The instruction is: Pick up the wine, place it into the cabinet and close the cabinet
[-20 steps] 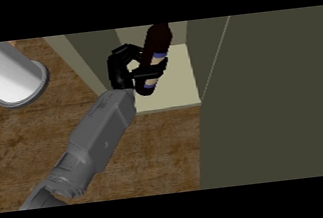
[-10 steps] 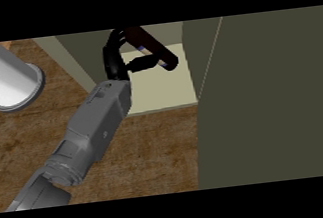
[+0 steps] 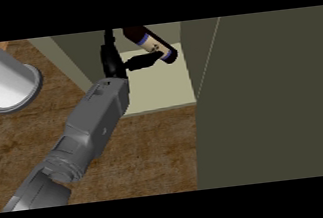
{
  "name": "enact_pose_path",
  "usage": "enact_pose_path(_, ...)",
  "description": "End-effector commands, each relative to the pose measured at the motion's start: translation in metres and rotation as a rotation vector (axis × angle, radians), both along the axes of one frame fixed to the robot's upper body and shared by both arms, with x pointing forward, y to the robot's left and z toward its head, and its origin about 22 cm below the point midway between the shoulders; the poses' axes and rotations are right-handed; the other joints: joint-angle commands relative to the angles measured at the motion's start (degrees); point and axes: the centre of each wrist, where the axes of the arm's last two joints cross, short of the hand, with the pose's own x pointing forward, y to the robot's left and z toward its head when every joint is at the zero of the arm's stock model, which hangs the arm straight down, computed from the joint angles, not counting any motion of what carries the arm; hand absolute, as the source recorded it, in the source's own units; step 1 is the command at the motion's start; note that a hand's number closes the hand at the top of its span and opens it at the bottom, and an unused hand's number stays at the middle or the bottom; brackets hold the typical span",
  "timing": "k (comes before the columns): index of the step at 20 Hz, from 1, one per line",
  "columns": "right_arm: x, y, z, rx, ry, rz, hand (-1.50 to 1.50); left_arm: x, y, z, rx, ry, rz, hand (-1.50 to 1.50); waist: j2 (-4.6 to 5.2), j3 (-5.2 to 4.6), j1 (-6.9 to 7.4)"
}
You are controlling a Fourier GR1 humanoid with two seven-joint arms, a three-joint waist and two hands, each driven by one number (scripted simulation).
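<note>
Left forearm stretched up and forward, left hand (image 3: 118, 60) open (fingers straight).

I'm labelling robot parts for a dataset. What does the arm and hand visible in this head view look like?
One arm shows: a grey forearm of boxy, angular panels with a slightly shiny surface, built in segments with a stepped joint lower down. A small raised block sits near its wrist end. It ends in a black hand with slim fingers and a thumb. No cables, sleeves or markings are visible.
</note>
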Motion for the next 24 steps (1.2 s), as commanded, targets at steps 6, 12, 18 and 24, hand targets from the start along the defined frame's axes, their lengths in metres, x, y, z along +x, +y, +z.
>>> enact_pose_path(6, -0.027, -0.011, 0.028, 0.056, -0.038, 0.020, -1.50, 0.005, 0.019, 0.004, -0.003, -0.090, -0.085, -1.50, -0.14, -0.03, 1.29)
enact_pose_path(12, -0.032, -0.004, 0.026, 0.066, -0.018, 0.019, -1.50, 0.001, 0.010, 0.001, -0.049, -0.157, -0.180, -1.50, -0.57, -0.05, 1.90)
enact_pose_path(18, -0.031, -0.017, 0.023, 0.045, -0.024, 0.013, -1.50, -0.001, -0.019, 0.015, -0.152, -0.247, -0.238, -1.50, -1.06, 0.06, 2.94)
enact_pose_path(24, -0.029, -0.013, 0.024, 0.056, -0.029, -0.040, -1.50, -0.016, -0.026, 0.006, -0.184, -0.266, -0.306, -1.50, -1.50, 0.04, 4.38)
